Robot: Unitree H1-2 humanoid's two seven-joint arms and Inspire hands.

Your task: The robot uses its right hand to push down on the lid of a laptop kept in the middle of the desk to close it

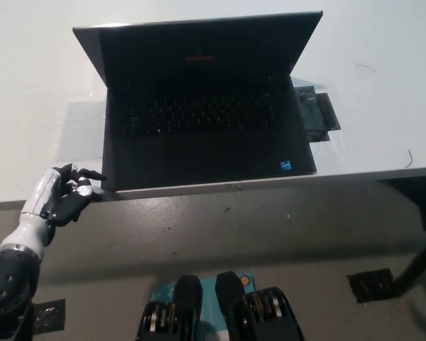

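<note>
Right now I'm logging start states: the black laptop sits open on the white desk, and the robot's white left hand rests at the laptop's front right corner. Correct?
Not quite. The head view shows the white left hand at the front left corner of the open black laptop on the white desk, not the right.

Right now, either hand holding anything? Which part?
Nothing is held. The left hand rests at the desk edge, fingertips by the open laptop front left corner. Right hand out of view.
</note>
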